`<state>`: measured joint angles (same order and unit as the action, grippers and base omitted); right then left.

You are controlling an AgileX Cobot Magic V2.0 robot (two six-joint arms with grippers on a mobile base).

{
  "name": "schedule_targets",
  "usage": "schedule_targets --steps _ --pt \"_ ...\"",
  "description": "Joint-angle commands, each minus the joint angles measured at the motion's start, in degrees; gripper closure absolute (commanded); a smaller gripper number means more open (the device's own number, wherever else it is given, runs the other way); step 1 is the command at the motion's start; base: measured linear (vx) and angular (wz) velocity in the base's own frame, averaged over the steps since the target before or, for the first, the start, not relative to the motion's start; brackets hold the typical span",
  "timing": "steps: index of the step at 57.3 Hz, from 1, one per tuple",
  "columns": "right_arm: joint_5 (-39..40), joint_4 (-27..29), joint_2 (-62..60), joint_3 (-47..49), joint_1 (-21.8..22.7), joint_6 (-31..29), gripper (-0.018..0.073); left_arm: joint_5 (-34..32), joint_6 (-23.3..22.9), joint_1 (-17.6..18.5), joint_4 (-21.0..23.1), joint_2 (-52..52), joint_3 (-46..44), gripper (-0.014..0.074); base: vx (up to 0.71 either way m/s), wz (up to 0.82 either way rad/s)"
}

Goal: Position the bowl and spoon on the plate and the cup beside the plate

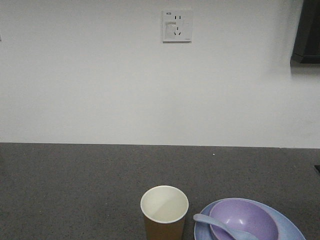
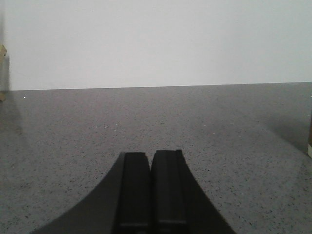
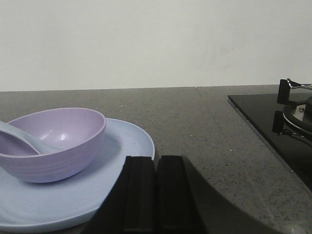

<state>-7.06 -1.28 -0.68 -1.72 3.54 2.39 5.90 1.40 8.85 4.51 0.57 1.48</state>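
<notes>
Left gripper (image 2: 152,155): black fingers pressed flat together, nothing between them, low over bare speckled gray counter (image 2: 73,146). Not touching any dish.

Right gripper (image 3: 156,160): fingers squeezed together too, holding nothing. Parked just beside the plate (image 3: 122,161), at about 4 o'clock from the plate's middle in the right wrist view. Hard to tell if the fingertips touch the rim or only sit in front of it.

Bowl (image 1: 245,220): purple, upright, sitting on the blue plate (image 1: 290,227) down in the lower right corner of the front view.

Spoon (image 1: 210,221): pale blue, resting in the bowl. One rounded end poking out over the bowl's rim toward 10 o'clock, the other end down inside toward 4 o'clock. Long axis slanted that way. In the right wrist view, spoon (image 3: 19,139) leaning over the bowl's (image 3: 53,146) left edge.

Cup (image 1: 164,210): brown outside, cream inside, standing upright, mouth up. At 9 o'clock from the plate, just beside it, on the counter.

Black stovetop (image 3: 273,131) off at 3 o'clock in the right wrist view. White wall socket (image 1: 177,25) up at 12 o'clock in the front view.
</notes>
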Motion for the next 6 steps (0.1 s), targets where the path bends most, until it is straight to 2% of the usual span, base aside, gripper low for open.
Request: schedule_targets --steps 1,6 --pt "4.6 -0.3 -0.3 -0.2 0.3 -0.3 0.0568 -4.7 0.0 0.0 0.6 0.9 -1.4 0.06 0.0 0.0" --pt "4.6 -0.3 -0.3 -0.2 0.3 -0.3 0.0568 -4.7 0.0 0.0 0.6 0.9 -1.4 0.06 0.0 0.0"
